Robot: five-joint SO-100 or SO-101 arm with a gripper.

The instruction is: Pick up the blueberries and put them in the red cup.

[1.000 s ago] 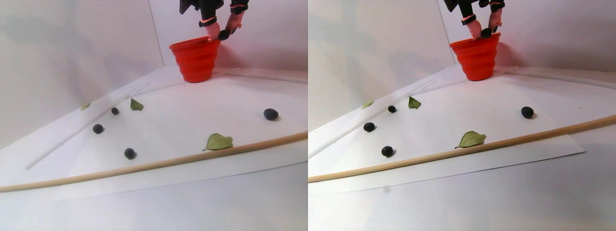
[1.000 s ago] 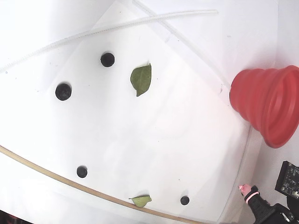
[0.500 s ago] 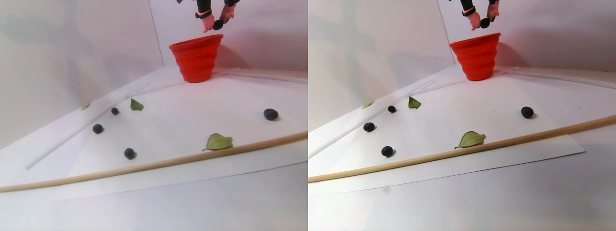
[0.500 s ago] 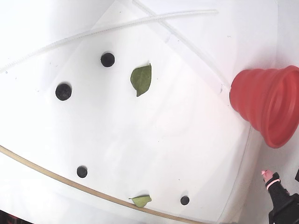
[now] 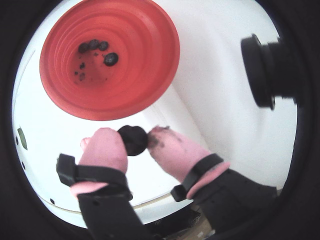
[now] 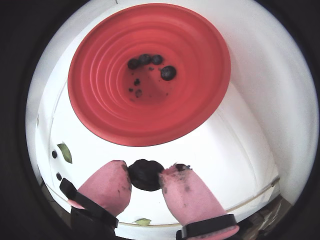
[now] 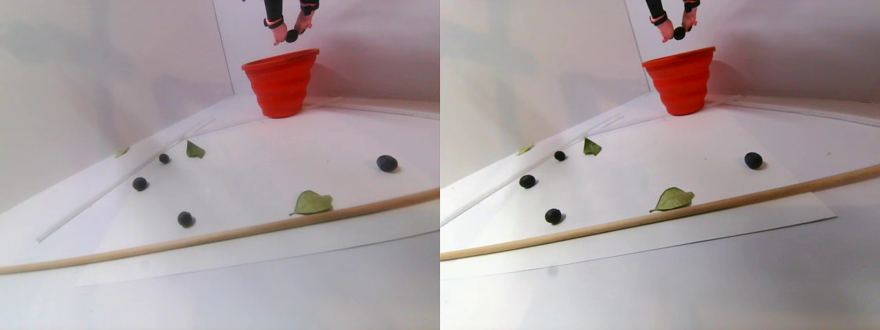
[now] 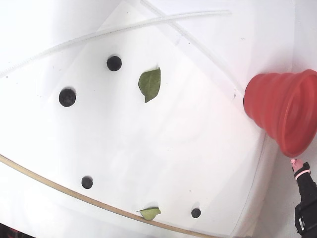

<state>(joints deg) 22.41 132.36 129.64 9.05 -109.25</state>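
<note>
The gripper (image 6: 146, 176) clamps one blueberry (image 6: 145, 174) between pink fingertips (image 6: 111, 180), raised just above the cup (image 7: 280, 82) near its rim. Several berries (image 6: 168, 73) lie inside the cup; four others (image 8: 67, 97) lie scattered on the white sheet (image 8: 188, 134).

The red cup (image 8: 277, 111) stands at the right edge. Four blueberries (image 8: 67, 97) lie scattered on the white table (image 8: 198, 148), with two green leaves (image 8: 150, 84). One pink pincer fingertip (image 8: 296, 162) shows below the cup's rim.
</note>
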